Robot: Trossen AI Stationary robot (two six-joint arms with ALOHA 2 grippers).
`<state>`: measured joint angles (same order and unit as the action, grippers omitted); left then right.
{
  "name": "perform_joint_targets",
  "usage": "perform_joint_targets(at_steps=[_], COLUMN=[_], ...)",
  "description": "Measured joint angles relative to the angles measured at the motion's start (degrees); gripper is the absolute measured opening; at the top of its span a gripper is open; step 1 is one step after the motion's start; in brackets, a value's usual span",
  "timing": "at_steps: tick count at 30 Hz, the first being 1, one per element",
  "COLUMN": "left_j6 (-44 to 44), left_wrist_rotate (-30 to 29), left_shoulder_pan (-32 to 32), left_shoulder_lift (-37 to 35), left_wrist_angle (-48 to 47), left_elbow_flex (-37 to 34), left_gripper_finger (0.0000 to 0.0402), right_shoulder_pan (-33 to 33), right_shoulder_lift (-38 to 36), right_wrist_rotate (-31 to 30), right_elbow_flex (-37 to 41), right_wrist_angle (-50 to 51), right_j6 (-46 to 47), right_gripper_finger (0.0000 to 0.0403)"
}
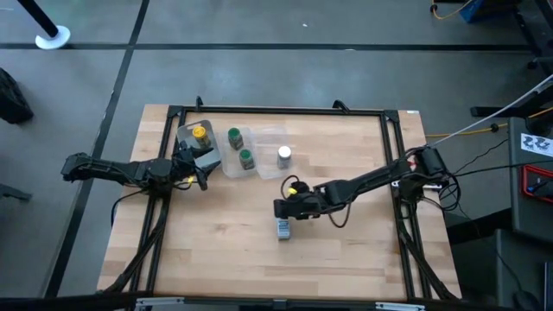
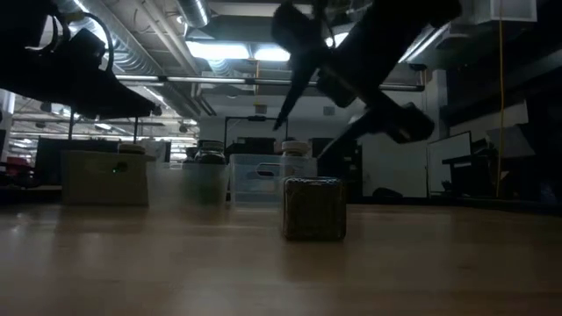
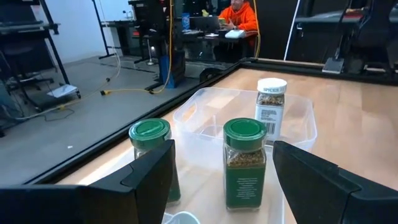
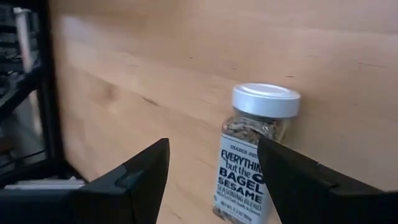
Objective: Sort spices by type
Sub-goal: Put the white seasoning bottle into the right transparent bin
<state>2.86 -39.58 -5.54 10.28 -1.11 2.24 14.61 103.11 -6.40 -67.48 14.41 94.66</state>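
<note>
A white-lidded spice jar (image 1: 283, 229) (image 4: 255, 155) (image 2: 313, 208) rests on the bare wood and appears to lie on its side. My right gripper (image 1: 289, 207) (image 4: 212, 146) hovers just on its far side, open, with the jar ahead between the fingers and untouched. Two green-lidded jars (image 1: 234, 137) (image 1: 246, 158) stand in a clear container (image 1: 226, 164). Another white-lidded jar (image 1: 284, 155) (image 3: 271, 106) stands to their right. A yellow-lidded jar (image 1: 200, 133) sits in a container at the far left. My left gripper (image 1: 200, 164) (image 3: 224, 152) is open and faces the green jars (image 3: 149, 155) (image 3: 244, 162).
Clear plastic containers (image 1: 268, 138) (image 3: 292, 124) cluster along the table's far-left part. A black frame rail (image 1: 276, 111) edges the table. Bare wood (image 1: 346, 250) stretches around the lone jar toward the near edge. A person in orange (image 3: 236, 15) sits in the room beyond.
</note>
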Motion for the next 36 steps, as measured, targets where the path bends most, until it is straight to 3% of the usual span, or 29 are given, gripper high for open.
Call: perform_joint_targets(at_steps=[11,20,36], left_j6=[-3.26,-5.24,-4.96], left_wrist_rotate=[-0.01,-0.01,0.01], left_shoulder_pan=[0.0,0.0,0.0], left_shoulder_lift=[0.0,-0.02,2.82], left_wrist_angle=[-0.06,-0.08,-0.12], left_elbow_flex=[0.0,0.0,0.0], left_gripper_finger=[0.0255,0.0255,0.0255], right_shoulder_pan=[-0.02,-0.07,0.0], right_shoulder_lift=[7.78,8.87,13.83], right_wrist_rotate=[1.42,1.57,6.01], right_elbow_flex=[-16.29,-17.7,-17.68], right_wrist_angle=[23.57,23.39,21.54], right_j6=[3.05,8.45,8.61], right_gripper_finger=[0.0246,0.0246,0.0246])
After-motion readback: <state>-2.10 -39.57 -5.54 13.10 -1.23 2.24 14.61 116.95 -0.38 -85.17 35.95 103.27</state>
